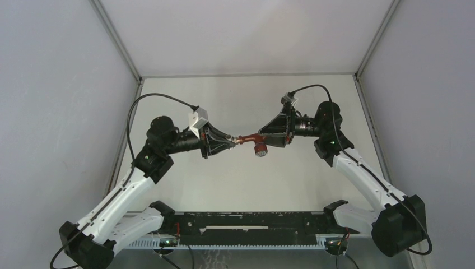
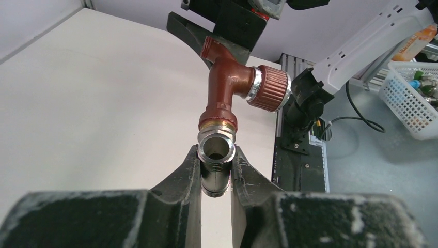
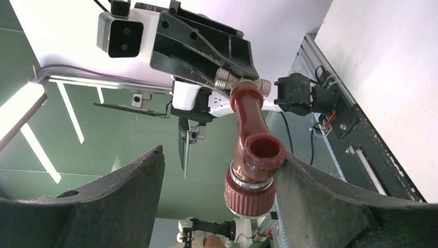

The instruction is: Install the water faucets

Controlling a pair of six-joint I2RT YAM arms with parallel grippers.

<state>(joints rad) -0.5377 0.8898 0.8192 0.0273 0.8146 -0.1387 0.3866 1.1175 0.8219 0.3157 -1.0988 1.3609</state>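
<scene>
Both arms meet in the air over the middle of the table, with nothing resting on it there. The left gripper is closed narrow on the fitting, a short silvery threaded tube pinched between its two fingers with the open end facing out.

The faucet sits right on the end of that fitting, its brass collar against it. I can't tell how far it's threaded on. Its ribbed knob sticks out sideways, toward the near edge of the table in the top view.

The right gripper is spread wide around the faucet's other end. One finger is right up against the open mouth of the pipe, and the other is well apart from it, so it isn't clamping.

Around them:
- A black rail runs along the near edge between the arm bases.
- A cable loops up off each wrist.
- Off the table, to the right in the left wrist view, a white basket holds small bits, too blurry to identify.

The right gripper's body sits directly behind the faucet in the left wrist view.
</scene>
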